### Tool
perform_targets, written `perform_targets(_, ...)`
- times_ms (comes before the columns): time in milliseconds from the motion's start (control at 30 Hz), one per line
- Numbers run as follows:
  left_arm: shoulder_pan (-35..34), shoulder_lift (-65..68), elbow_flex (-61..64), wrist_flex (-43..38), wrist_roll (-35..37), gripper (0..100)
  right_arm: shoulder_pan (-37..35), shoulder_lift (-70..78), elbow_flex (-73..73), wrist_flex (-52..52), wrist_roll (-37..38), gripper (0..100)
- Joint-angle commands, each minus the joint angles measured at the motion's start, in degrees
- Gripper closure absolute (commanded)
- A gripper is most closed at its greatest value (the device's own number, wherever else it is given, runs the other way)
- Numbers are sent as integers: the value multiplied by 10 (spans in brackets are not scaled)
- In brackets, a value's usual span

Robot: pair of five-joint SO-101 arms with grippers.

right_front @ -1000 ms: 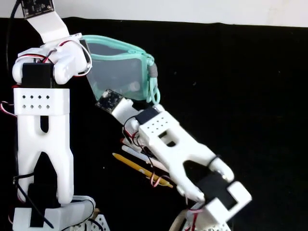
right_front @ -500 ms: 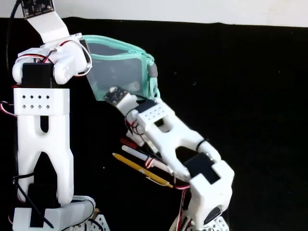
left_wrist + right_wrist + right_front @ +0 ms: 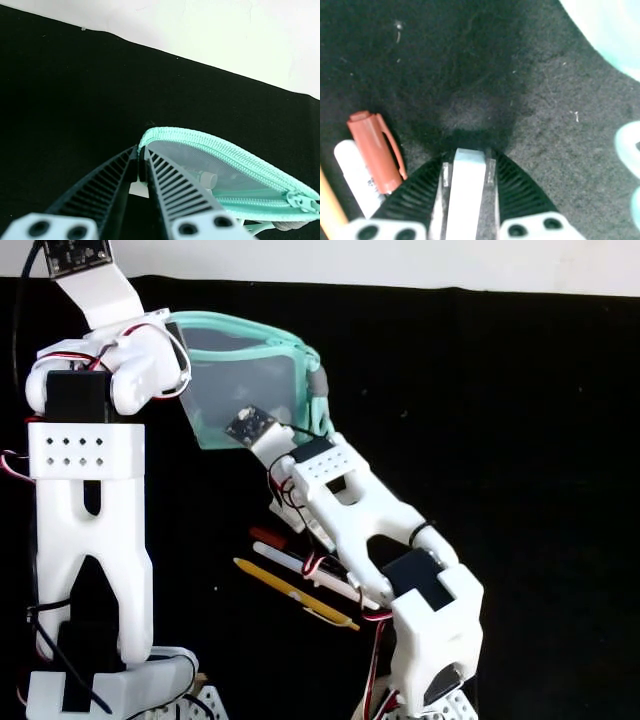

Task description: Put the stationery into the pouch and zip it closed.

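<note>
Black cloth [image 3: 520,440] covers the table, with a strip of white wall [image 3: 400,260] at twelve o'clock in the high view. The pouch [image 3: 245,380] sits toward eleven o'clock on the cloth, mint mesh with a mint zip. My left gripper [image 3: 140,152] is pressed together on its rim, at the end of the zip away from the slider [image 3: 300,202]. The two zip rows stand apart, so I judge the mouth open. My right gripper [image 3: 465,152] hangs just above the cloth at about five o'clock from the pouch, pinching a pale flat piece [image 3: 465,195] by its two long sides. I cannot tell what the piece is. The red pen [image 3: 268,537], white pen [image 3: 292,566] and yellow pencil [image 3: 285,587] lie side by side at six o'clock from the pouch, close together and well apart from it. The pouch looks light and limp; I expect it to sag and slide on the cloth unless it is held by the stitched zip band, which is the firmest part. The pale piece seems stiff, smooth and light, so a light squeeze across its width should do. The pens are thin and round and likely to roll, so each is best taken across the barrel near mid-length, the red one clear of its clip.
</note>
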Motion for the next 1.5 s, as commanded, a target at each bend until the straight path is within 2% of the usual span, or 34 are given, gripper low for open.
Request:
perform_targets(0, -1, 26, 2, 0, -4, 994, 4, -6, -16, 14, -24, 991)
perform_targets(600, -1, 27, 2, 0, -4, 994, 4, -284, 92, 98, -146, 991)
perform_targets(900, 0, 27, 2, 0, -4, 994, 35, -410, 95, 154, -149, 991)
perform_targets(1100, 1, 27, 2, 0, -4, 994, 58, -439, 0, 154, -153, 991)
perform_targets(1467, 1, 27, 2, 0, -4, 994, 58, -356, -228, 155, -182, 991)
